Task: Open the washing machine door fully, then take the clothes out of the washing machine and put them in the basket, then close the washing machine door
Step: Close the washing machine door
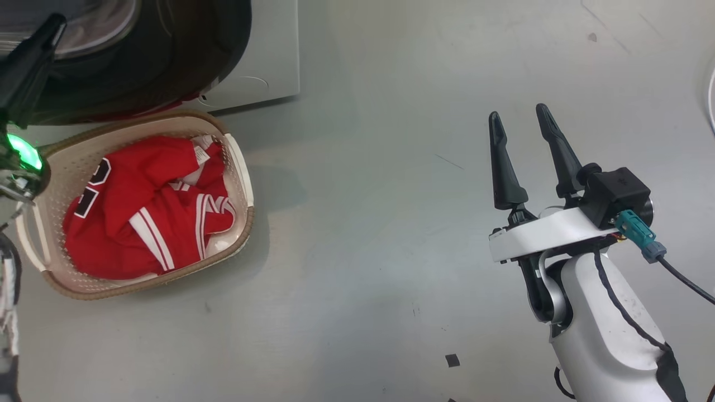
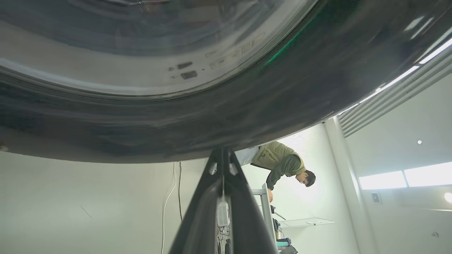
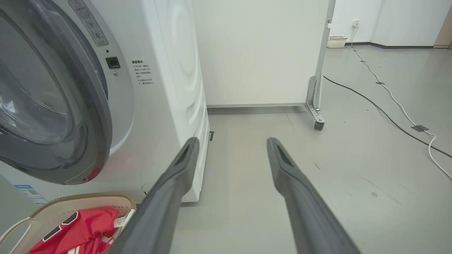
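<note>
The cream basket (image 1: pixel 139 287) sits on the floor in front of the white washing machine (image 1: pixel 268 61), holding the red clothes (image 1: pixel 151 212). The washing machine door (image 1: pixel 167 50) hangs partly open above the basket. My left gripper (image 1: pixel 56 25) is shut, with nothing held. In the left wrist view its tips (image 2: pixel 222 152) rest at the door's glossy black rim (image 2: pixel 247 106). My right gripper (image 1: pixel 518 114) stands open and empty over bare floor, well right of the basket. The right wrist view shows that gripper (image 3: pixel 233 141), the machine (image 3: pixel 166 88), the door's dark outer side (image 3: pixel 53 106), the basket (image 3: pixel 81 203) and the clothes (image 3: pixel 81 229).
A white panel on a castor (image 3: pixel 316 123) stands behind the machine. Cables (image 3: pixel 388 95) run across the floor to the right, and a small basket (image 3: pixel 336 41) sits far back. A person (image 2: pixel 282 165) bends over a table in the background.
</note>
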Tool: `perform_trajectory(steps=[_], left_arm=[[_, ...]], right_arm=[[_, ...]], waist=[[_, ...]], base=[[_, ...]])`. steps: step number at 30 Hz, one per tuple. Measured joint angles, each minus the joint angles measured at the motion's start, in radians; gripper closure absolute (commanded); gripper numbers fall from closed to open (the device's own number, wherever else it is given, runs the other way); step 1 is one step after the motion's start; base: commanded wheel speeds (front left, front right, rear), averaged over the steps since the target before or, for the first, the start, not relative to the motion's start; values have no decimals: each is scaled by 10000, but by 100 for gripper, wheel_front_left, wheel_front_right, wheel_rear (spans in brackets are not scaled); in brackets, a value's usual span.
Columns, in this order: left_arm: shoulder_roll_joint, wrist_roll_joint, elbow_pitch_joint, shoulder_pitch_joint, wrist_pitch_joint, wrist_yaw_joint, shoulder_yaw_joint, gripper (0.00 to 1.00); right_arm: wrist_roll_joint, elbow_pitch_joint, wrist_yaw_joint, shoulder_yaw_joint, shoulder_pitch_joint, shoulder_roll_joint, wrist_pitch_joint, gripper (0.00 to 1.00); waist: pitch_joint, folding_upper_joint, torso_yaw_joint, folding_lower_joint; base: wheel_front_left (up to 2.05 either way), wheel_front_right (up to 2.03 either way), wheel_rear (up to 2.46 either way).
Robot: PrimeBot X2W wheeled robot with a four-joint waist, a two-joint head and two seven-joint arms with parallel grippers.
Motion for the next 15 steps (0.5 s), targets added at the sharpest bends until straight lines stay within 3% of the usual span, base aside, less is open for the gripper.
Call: perform_trajectory(steps=[2, 3, 5, 15], left_arm=[[-173, 2, 61, 292, -242, -54, 171, 61], [-255, 0, 59, 456, -343, -117, 238, 53], [-401, 0, 54, 750, -520, -161, 313, 0], [-1116, -13, -280, 2245, -1229, -291, 826, 0]], right_arm=[[-79, 56, 2, -73, 87, 0, 0, 0], [-132, 79, 2, -109, 106, 0, 0, 0], [-251, 107, 6, -196, 134, 0, 0, 0], [-426, 307, 109, -489, 515, 0, 0, 0]], waist=[[-138, 0, 147, 0], [-210, 0, 225, 0], [-342, 0, 384, 0], [-967, 0, 1171, 0]], base=[[0, 0, 0], [0, 0, 0], [0, 0, 0], [0, 0, 0]])
